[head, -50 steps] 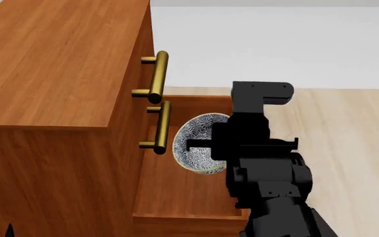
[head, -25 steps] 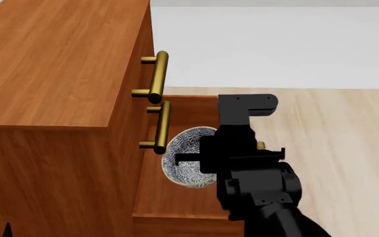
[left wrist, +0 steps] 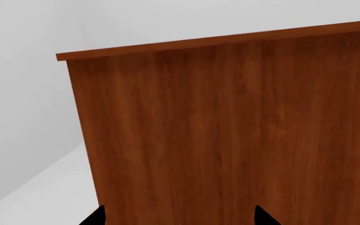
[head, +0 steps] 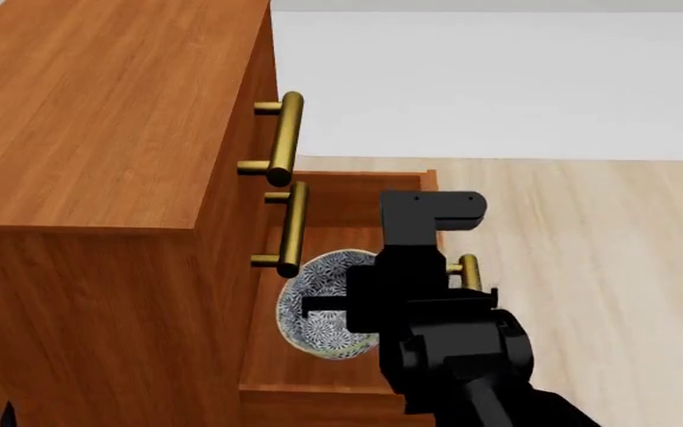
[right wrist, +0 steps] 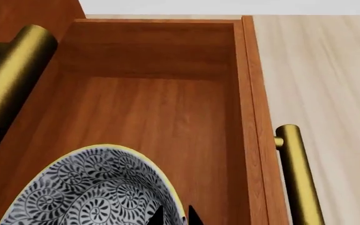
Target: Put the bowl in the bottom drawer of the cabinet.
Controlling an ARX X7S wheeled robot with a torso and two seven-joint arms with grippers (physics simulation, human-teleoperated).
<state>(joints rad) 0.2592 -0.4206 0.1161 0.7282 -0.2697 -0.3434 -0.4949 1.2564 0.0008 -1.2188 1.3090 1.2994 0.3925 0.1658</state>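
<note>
The blue-and-white patterned bowl (head: 313,331) (right wrist: 92,194) hangs tilted over the open bottom drawer (head: 313,365) (right wrist: 161,117) of the reddish-brown cabinet (head: 104,133). My right gripper (right wrist: 175,216) is shut on the bowl's yellowish rim, one fingertip inside the bowl and one outside. In the head view the black right arm (head: 443,329) covers the bowl's right part. The drawer's brass handle (head: 470,271) (right wrist: 299,173) shows on its front. My left gripper (left wrist: 178,220) is open and holds nothing; it faces the cabinet's wooden side (left wrist: 230,140).
Two upper brass handles (head: 282,138) (head: 292,227) jut from the cabinet front just above the bowl; one of them (right wrist: 11,79) lies close beside the bowl in the right wrist view. Pale wood floor (head: 603,267) stretches to the right of the drawer.
The right arm has carried the bowl down and toward the near left in the head view, lower over the drawer. The left arm has not visibly moved.
</note>
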